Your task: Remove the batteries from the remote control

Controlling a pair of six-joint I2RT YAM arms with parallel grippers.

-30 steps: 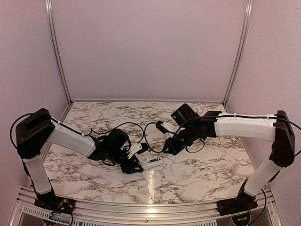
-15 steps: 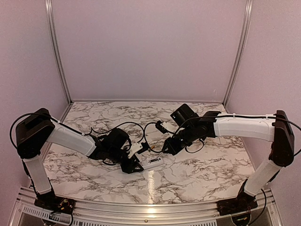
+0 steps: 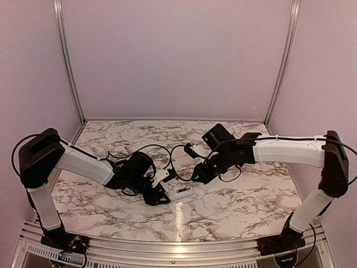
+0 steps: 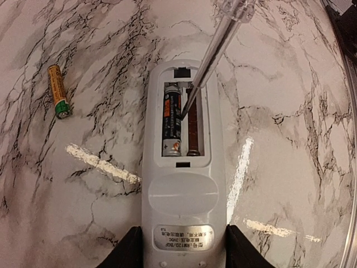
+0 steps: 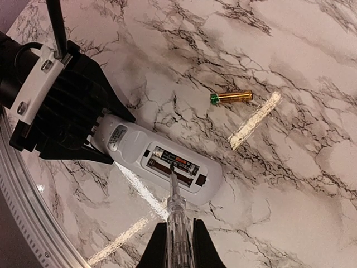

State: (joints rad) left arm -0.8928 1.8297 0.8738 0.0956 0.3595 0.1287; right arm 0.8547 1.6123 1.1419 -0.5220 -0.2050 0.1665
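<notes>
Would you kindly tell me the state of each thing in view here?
White plastic remote control: face down, battery compartment open, end gripped by left jaws.
Black cylindrical battery: seated in the compartment.
Gold, green-tipped battery: lying loose, outside the remote.
Clear pen-like tool: held by right jaws, tip in compartment.

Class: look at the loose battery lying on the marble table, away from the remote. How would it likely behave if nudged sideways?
The loose battery is a smooth cylinder lying on its side, so it would probably roll if nudged. The table looks glossy, with glare streaks, so it may also slide or spin. It looks rigid, so a grip should not deform it.
</notes>
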